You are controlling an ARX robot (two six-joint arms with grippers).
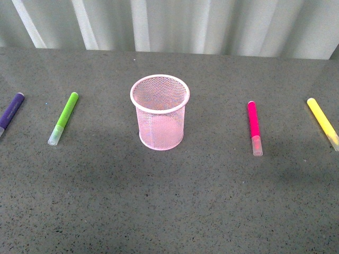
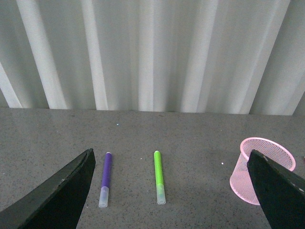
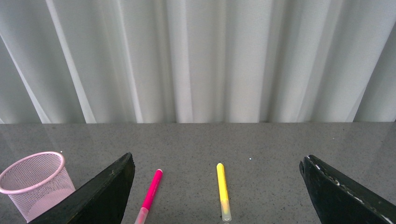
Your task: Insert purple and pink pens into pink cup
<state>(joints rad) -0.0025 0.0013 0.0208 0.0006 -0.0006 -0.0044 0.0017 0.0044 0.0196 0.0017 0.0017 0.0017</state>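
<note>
On the grey speckled table [image 1: 169, 211], the pink cup [image 1: 159, 112] stands upright at the centre of the front view, mouth up, with its mesh wall intact.

The purple pen [image 1: 11, 111] lies flat at the far left edge of that view. Its pale cap points toward the robot and is partly cut off by the frame. It is well apart from the cup. A lime-green pen [image 1: 63, 118] lies between the purple pen and the cup, touching neither.

The pink pen [image 1: 254, 127] lies flat to the right of the cup, apart from it, cap toward the robot. A yellow pen [image 1: 322, 123] lies further right, near the frame edge.

Left tool [image 2: 170, 155]: released, fingers spread wide, grasping nothing. It is held above the table, with the purple and green pens seen ahead between the fingers.

Right tool [image 3: 217, 158]: released, fingers spread wide, grasping nothing. It is also held above the table, with the pink and yellow pens seen ahead between the fingers.

Both task pens lie on the table outside the cup. A pale pleated curtain [image 1: 212, 24] hangs behind the table's far edge.
</note>
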